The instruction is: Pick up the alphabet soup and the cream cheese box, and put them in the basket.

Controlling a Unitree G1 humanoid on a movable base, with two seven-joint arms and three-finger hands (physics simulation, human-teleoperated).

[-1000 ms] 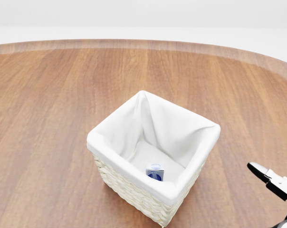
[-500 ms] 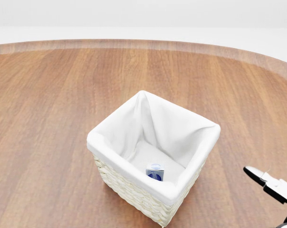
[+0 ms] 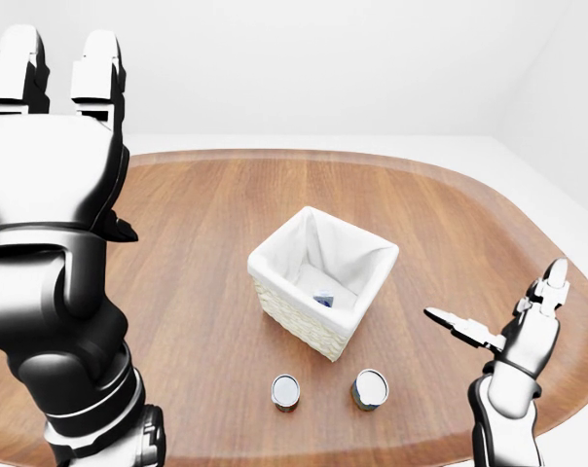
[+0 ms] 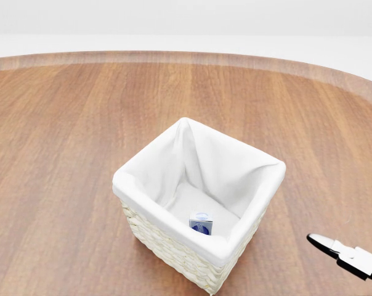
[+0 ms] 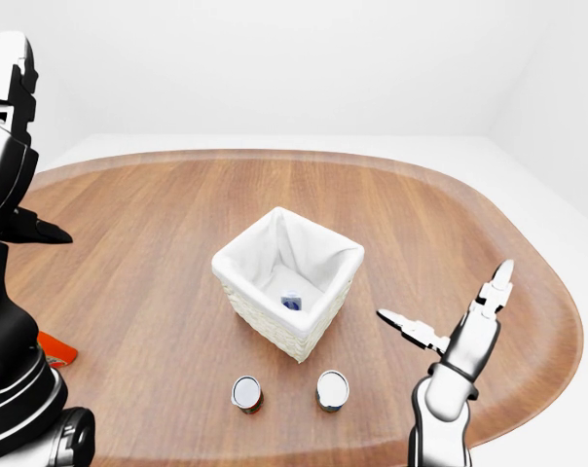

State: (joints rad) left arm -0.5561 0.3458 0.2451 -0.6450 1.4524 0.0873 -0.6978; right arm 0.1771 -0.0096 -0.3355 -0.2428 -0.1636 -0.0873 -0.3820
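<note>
The white-lined woven wicker basket [image 3: 321,282] stands near the middle of the oval brown wooden tabletop [image 3: 197,243], with wide bare wood between it and the tabletop's rim on every side. Inside the basket, on the cloth floor toward its lower wall in the head view, lies the small blue-and-white cream cheese box [image 4: 201,223].

Below the basket in the left-eye view stand two round cans with pale lids: a red-sided one [image 3: 285,391] to the left and a darker one [image 3: 370,389] to the right, apart from each other and from the basket's wall; which is the alphabet soup cannot be read.

The white right hand [image 5: 450,326] hovers right of the basket, above the tabletop, fingers spread wide and holding nothing. The left hand [image 3: 51,126] is raised high, well left of the basket, fingers straight up, open and empty. A small red-orange thing [image 5: 55,347] shows far left of the basket in the right-eye view.
</note>
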